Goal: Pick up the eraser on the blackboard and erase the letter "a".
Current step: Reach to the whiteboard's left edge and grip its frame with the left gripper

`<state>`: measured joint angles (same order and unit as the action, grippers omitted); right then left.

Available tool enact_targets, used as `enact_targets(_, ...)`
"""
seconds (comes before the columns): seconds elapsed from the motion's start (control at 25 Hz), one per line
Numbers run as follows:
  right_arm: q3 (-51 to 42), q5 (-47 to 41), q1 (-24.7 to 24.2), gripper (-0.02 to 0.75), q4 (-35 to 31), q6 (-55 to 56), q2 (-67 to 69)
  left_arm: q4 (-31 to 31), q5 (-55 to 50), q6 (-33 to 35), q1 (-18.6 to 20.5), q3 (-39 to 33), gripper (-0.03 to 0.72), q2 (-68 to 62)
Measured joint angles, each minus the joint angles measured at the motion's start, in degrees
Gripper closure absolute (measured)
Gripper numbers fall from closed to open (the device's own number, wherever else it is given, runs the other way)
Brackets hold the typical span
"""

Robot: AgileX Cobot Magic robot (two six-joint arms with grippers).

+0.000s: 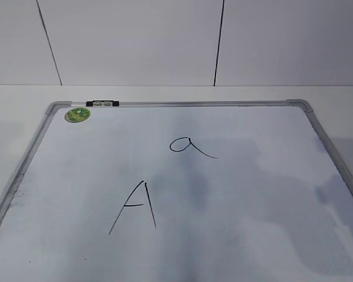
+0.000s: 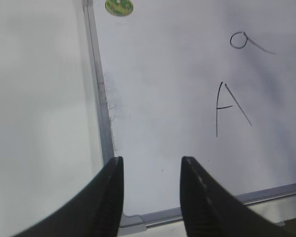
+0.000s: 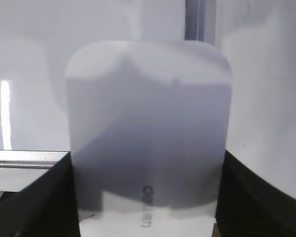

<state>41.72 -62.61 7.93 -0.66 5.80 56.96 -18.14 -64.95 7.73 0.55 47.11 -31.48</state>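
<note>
Eraser (image 3: 148, 133) sits between my right gripper's (image 3: 147, 197) jaws at the board's near edge, both letters unwiped.

Black fingers (image 3: 32, 197) flank the white block on either side, apparently closed on it, though I cannot tell whether it has left the board (image 1: 253, 194). My left gripper (image 2: 150, 197) hangs open and empty over the near-left corner. Judging from this, the pickup is in hand; next I must carry the block up the board to the small "a" (image 1: 191, 145). Capital "A" (image 1: 135, 205) lies nearer and must be spared. Farther off, a green sticker (image 1: 77, 114) and a black clip (image 1: 102, 103) mark the far rail.
</note>
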Motion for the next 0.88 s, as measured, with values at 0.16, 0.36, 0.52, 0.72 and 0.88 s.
enact_targets(0.16,0.00,0.00,0.00,0.178,-0.62,0.00,0.00,-0.60,0.24,0.00,0.00,1.86,0.388,-12.60)
enact_targets(0.36,0.00,0.00,0.00,0.178,-0.87,0.00,0.00,-0.60,2.84,0.00,0.00,3.70,0.360,-27.20)
enact_targets(0.52,0.00,0.00,0.00,0.178,-0.87,0.00,0.00,-0.50,6.26,0.68,0.00,6.57,0.358,-38.06)
enact_targets(0.72,0.00,0.00,0.00,0.178,-0.87,0.00,0.00,0.36,7.22,2.44,0.00,11.18,0.359,-50.14)
enact_targets(0.88,0.00,0.00,0.00,0.178,-0.87,0.00,0.00,1.19,7.70,2.55,0.00,15.55,0.372,-58.10)
